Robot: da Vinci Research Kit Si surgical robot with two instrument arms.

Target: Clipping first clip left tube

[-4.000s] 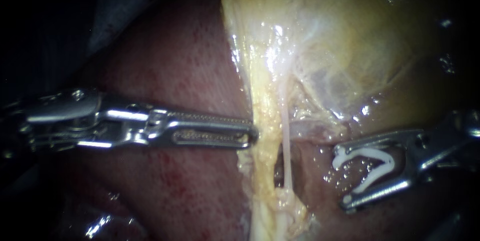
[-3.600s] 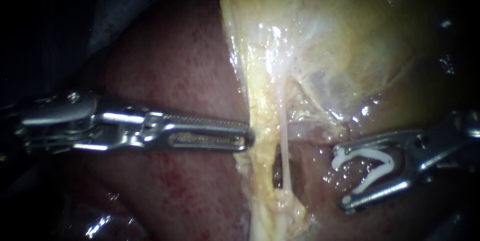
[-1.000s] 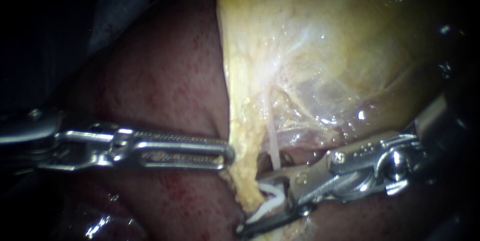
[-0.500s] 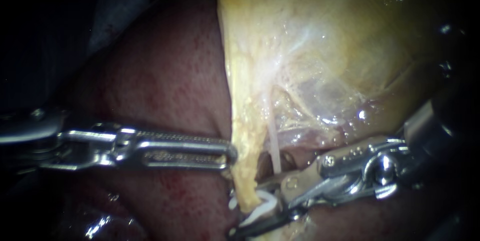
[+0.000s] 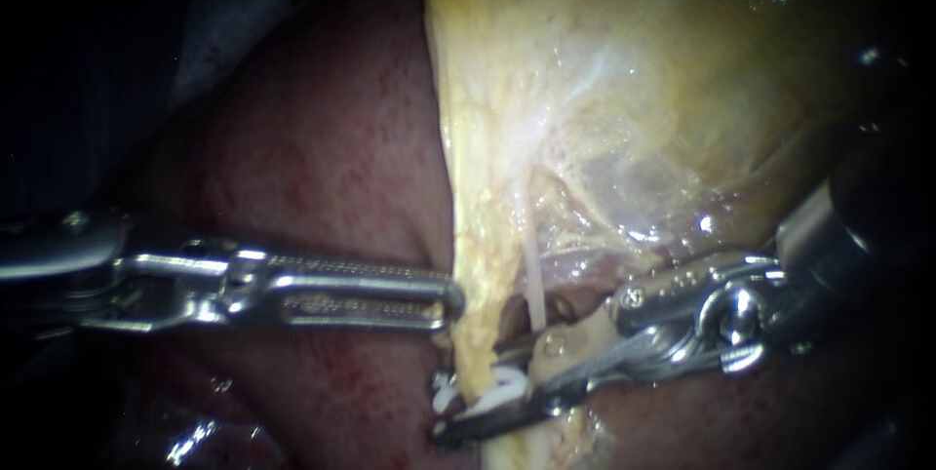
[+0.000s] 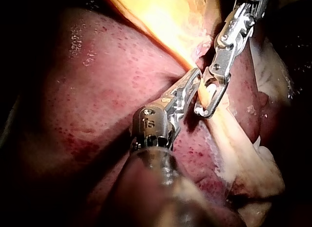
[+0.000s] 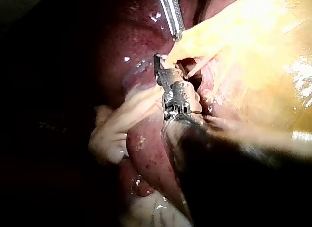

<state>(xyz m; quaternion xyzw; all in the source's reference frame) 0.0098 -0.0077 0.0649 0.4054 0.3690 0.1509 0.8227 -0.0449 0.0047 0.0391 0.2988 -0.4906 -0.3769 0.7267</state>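
the left instrument (image 5: 444,299) lay level across the dark red liver (image 5: 322,168). its jaws were pressed together and pinched the near edge of the left tube (image 5: 478,324). this tube was a yellowish, fatty cord that ran down from the pale yellow gallbladder (image 5: 634,90), right at the left instrument's tip.

the right instrument (image 5: 468,394) reached in from the opposite side, a little below the left instrument's tip. its jaws stood apart and carried a white clip (image 5: 492,394) between them, with each jaw touching the clip. the left tube passed between those jaws, inside the clip's open legs. the tip of the lower jaw showed just past the cord, on the left instrument's side.

a thinner pale tube (image 5: 531,280) ran down beside the left tube and went out of sight at the right instrument's upper jaw.
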